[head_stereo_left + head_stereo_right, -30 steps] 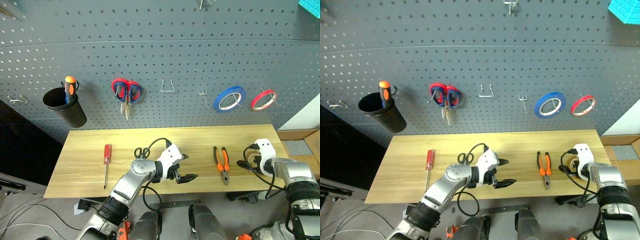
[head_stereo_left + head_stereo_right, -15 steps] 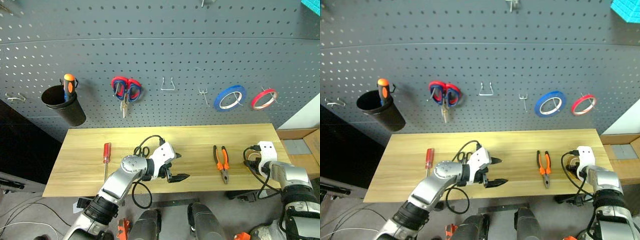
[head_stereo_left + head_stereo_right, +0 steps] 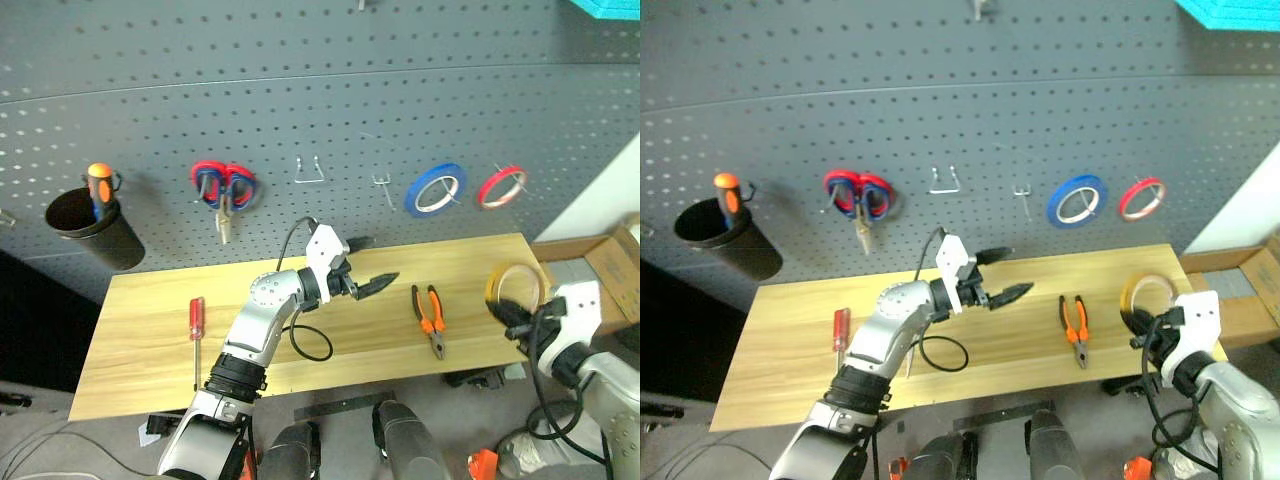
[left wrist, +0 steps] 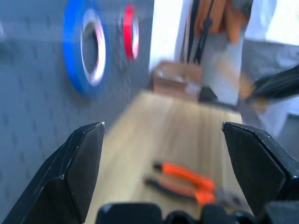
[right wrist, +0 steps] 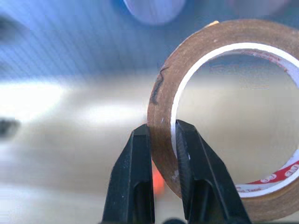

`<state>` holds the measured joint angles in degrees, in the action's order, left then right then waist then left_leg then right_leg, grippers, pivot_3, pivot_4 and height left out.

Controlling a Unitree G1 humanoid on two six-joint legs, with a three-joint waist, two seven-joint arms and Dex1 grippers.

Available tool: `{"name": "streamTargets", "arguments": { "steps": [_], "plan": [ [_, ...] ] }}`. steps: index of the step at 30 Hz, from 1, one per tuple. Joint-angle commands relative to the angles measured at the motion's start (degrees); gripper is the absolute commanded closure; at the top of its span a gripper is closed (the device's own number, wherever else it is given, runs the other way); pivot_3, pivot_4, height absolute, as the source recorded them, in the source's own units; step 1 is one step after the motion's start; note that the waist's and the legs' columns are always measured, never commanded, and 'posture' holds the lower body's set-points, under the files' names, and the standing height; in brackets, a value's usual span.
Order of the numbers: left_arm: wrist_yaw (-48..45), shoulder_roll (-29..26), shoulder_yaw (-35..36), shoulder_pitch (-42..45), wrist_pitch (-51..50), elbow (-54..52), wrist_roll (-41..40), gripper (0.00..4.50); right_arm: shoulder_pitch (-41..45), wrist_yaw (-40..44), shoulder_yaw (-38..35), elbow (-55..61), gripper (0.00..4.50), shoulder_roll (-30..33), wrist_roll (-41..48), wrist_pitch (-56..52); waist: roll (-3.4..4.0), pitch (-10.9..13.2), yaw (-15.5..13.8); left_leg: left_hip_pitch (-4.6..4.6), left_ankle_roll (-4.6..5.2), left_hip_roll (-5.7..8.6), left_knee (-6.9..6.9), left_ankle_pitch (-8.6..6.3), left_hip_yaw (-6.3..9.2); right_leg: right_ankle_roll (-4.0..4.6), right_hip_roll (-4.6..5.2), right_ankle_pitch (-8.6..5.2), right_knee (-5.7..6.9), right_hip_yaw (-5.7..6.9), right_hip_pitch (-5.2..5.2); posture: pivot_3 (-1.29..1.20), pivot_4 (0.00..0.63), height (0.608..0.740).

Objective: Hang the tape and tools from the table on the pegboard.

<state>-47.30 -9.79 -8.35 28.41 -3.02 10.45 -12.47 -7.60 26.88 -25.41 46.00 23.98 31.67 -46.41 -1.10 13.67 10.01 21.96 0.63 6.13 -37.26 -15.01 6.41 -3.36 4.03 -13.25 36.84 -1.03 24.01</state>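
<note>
We hold the thin yellow-tan ring of tape [image 5: 219,112] in our right gripper [image 5: 162,135], whose two black fingers are pressed onto the ring's band, one inside the hollow centre and one outside; the ring stands upright in the air over the right end of the long light wooden plank table [image 3: 140,330]. Our left gripper [image 3: 1002,276] hangs above the middle of the table with its fingers spread wide and nothing between them, pointing toward the right. On the table, the orange-and-black-handled pliers [image 3: 429,318] lie right of the left gripper, and the slim red-handled screwdriver [image 3: 196,328] lies toward the left end. On the large dark grey perforated pegboard [image 3: 300,90] behind hang a blue roll of tape [image 3: 433,190], a smaller red roll of tape [image 3: 500,186], red-and-blue-handled scissors [image 3: 222,190] and a black cup [image 3: 90,232] holding an orange-and-black screwdriver [image 3: 97,186].
</note>
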Motion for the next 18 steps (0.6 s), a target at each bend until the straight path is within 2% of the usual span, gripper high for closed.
{"name": "streamTargets", "arguments": {
  "steps": [1,4,7,10,12,18],
  "plan": [
    [1.67,-0.94,2.87,-0.88,3.51,-1.20,-0.72,0.18,7.08,-3.25,6.41,5.80,4.40,0.94,2.10,-0.74,-0.06,0.01,1.79,-0.02,0.02,-0.02,-0.10,0.01,0.01,-0.04,-0.01,0.02,-0.01,0.03,-0.08,-0.43,0.225,0.740],
    [2.47,-4.16,5.78,-3.13,3.78,-3.81,-1.09,0.18,20.33,-6.51,18.12,0.98,4.40,1.05,-3.53,-1.06,-0.04,0.01,3.95,-0.08,0.06,-0.09,-0.56,0.00,-0.07,-0.30,-0.01,0.19,0.05,0.03,-0.23,-0.38,0.209,0.740],
    [3.32,-6.69,7.74,-5.16,3.46,-6.33,-1.49,0.18,26.80,-7.73,24.12,-4.69,4.40,0.67,-7.75,0.72,0.02,-0.04,4.59,-0.10,0.10,-0.19,-0.62,0.04,-0.09,-0.28,0.01,0.37,0.05,0.15,-0.22,-0.33,0.194,0.740],
    [3.94,-8.45,8.59,-6.75,2.74,-8.37,-1.72,0.18,29.17,-7.60,26.27,-9.34,4.40,0.39,-10.20,3.48,0.01,-0.07,3.78,0.05,0.08,-0.40,-0.62,0.05,-0.08,-0.18,-0.08,0.37,0.08,0.16,-0.09,-0.30,0.184,0.740],
    [4.64,-9.21,9.10,-7.80,2.60,-9.53,-1.56,0.18,29.90,-6.78,27.19,-12.13,4.40,0.35,-11.23,5.34,0.13,-0.15,2.55,0.42,0.06,-0.39,-0.61,0.06,-0.08,0.26,-0.08,0.64,0.17,0.14,0.28,-0.28,0.178,0.740],
    [6.63,-12.31,11.78,-13.99,-0.11,-17.22,-2.79,0.18,32.68,-0.72,33.76,-19.40,4.40,0.91,-14.32,10.25,0.14,-0.61,0.44,1.06,-0.18,-0.37,-0.61,0.18,-0.45,0.33,-0.07,0.67,0.21,0.02,1.19,-0.18,0.139,0.740]
  ]
}}
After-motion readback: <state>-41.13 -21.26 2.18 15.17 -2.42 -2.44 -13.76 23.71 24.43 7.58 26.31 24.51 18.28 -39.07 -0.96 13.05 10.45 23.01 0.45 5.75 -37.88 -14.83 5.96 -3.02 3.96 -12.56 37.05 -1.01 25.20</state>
